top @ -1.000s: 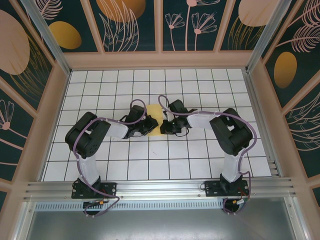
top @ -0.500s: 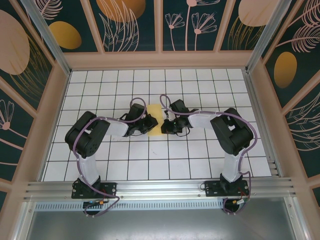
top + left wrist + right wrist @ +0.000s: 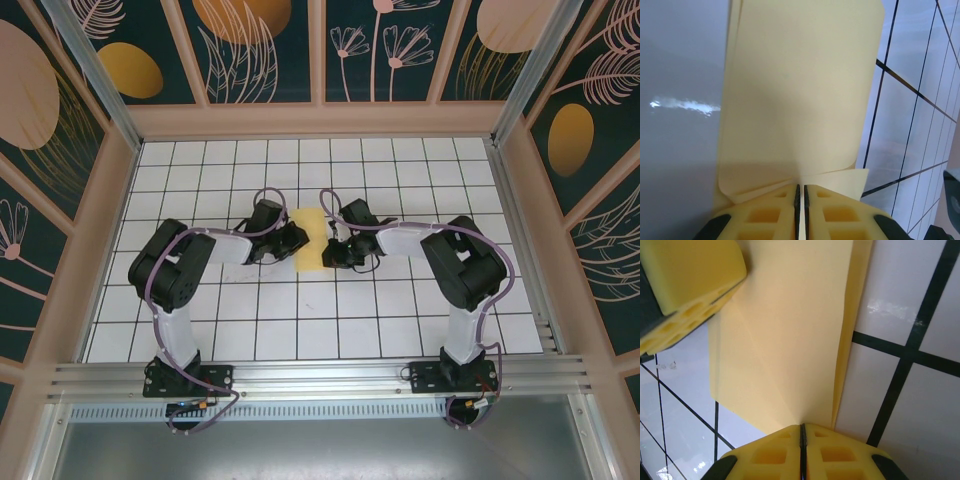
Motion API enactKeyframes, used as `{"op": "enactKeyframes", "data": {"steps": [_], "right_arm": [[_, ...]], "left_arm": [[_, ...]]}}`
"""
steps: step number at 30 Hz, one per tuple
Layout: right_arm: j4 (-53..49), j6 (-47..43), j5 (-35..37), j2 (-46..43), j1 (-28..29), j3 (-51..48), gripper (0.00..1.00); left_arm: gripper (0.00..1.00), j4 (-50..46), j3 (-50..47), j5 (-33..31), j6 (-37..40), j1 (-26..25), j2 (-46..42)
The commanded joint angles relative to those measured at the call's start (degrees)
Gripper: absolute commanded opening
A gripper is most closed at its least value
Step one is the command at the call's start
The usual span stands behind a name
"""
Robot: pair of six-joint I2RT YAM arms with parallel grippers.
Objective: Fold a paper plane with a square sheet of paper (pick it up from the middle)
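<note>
**The left gripper [image 3: 297,242] withdrawing across the table [image 3: 300,330]**

It is sliding toward the left edge and slightly toward the far edge, its wrist swinging along, and is uncovering more of the square sheet of paper [image 3: 314,235] on that side.

The square sheet of paper [image 3: 800,100] is reading as thin, matt yellow paper, smooth apart from soft creases and doubled layers along one edge. The fingers [image 3: 765,215] of the left gripper [image 3: 800,189] and of the right gripper [image 3: 801,427] are looking like matt yellow plastic with open honeycomb cells. The table [image 3: 400,330] is gleaming glossy white under black grid lines, throwing back streaks of light. The rail [image 3: 320,378] at its near edge is showing brushed metal.
</note>
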Motion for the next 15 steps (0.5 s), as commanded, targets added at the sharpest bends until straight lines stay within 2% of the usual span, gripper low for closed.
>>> {"op": "enactKeyframes", "data": {"steps": [1,15], "right_arm": [[-8.1,0.0,6.9,2.2,-1.2,-2.5,0.08],[-8.0,0.2,6.9,1.9,-1.3,-2.3,0.08]], "left_arm": [[0.14,-4.6,1.6,-5.9,3.7,2.4,2.3],[0.14,-9.8,6.0,-8.8,8.8,4.9,2.7]]}}
